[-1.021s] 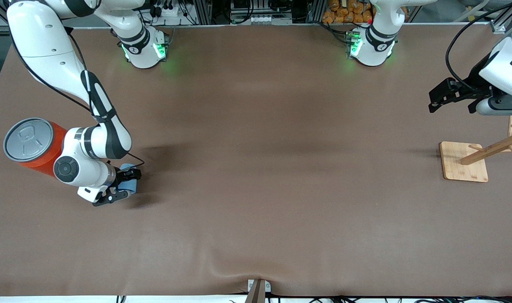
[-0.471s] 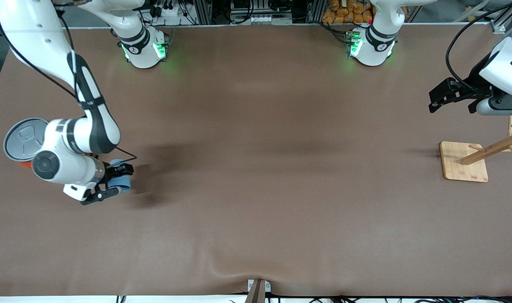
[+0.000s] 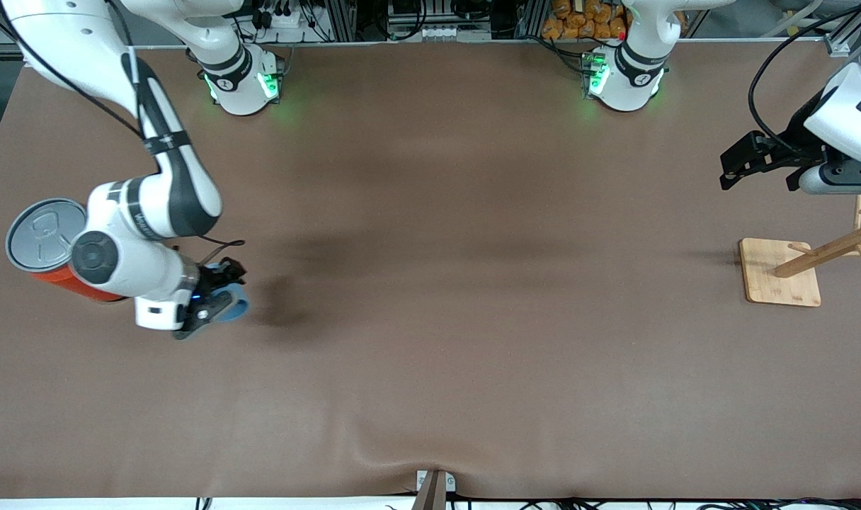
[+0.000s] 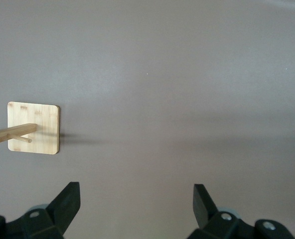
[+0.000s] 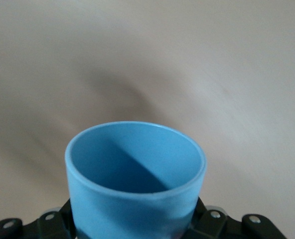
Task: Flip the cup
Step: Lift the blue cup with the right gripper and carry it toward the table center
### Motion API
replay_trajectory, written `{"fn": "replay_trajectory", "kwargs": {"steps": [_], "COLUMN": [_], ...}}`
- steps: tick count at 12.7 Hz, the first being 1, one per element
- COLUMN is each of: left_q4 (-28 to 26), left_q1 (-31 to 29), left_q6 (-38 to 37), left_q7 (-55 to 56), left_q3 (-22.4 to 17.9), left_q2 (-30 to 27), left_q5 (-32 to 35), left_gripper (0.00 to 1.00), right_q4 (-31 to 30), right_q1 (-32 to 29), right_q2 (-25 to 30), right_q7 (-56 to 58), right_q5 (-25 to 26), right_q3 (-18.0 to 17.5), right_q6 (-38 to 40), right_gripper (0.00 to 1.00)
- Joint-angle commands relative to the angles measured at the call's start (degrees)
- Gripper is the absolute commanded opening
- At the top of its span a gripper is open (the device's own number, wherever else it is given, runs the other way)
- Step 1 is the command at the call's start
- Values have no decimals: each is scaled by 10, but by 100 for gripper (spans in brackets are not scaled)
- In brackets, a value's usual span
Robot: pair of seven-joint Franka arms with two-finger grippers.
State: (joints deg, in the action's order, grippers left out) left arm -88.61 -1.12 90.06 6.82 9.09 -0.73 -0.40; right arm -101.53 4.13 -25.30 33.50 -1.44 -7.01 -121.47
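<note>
My right gripper is shut on the light-blue cup and holds it up over the table at the right arm's end, beside the orange can. The cup is tilted, with its open mouth turned toward the wrist camera. In the right wrist view the cup fills the lower middle of the frame between the jaws, and its darker blue inside shows. My left gripper is open and empty, in the air above the wooden stand at the left arm's end. Its two fingertips show wide apart in the left wrist view.
A large orange can with a grey lid stands at the right arm's end, partly hidden by the right wrist. A wooden stand with a square base and slanted pegs sits at the left arm's end; its base shows in the left wrist view.
My right gripper has turned at the wrist with the cup in it, and has shifted a little toward the table's middle. The left arm has not moved.
</note>
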Motion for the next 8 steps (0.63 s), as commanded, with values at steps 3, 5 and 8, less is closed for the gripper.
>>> {"fn": "replay_trajectory", "kwargs": {"steps": [3, 5, 8], "left_q4": [5, 5, 5], "left_q1": [0, 0, 2], "left_q6": [-2, -2, -2], "left_q7": [7, 7, 7], "left_q3": [7, 7, 7], "left_q2": [3, 3, 3], "left_q5": [4, 4, 4], "left_gripper": [100, 100, 100], "right_q4": [15, 14, 12], "right_q1": [83, 132, 183], "right_q2": [-11, -11, -25], "right_q7": [29, 29, 31], "right_q5": [-9, -9, -4], "right_q3": [-11, -11, -10], "right_q6": [-32, -33, -66], "right_gripper": [9, 2, 1]}}
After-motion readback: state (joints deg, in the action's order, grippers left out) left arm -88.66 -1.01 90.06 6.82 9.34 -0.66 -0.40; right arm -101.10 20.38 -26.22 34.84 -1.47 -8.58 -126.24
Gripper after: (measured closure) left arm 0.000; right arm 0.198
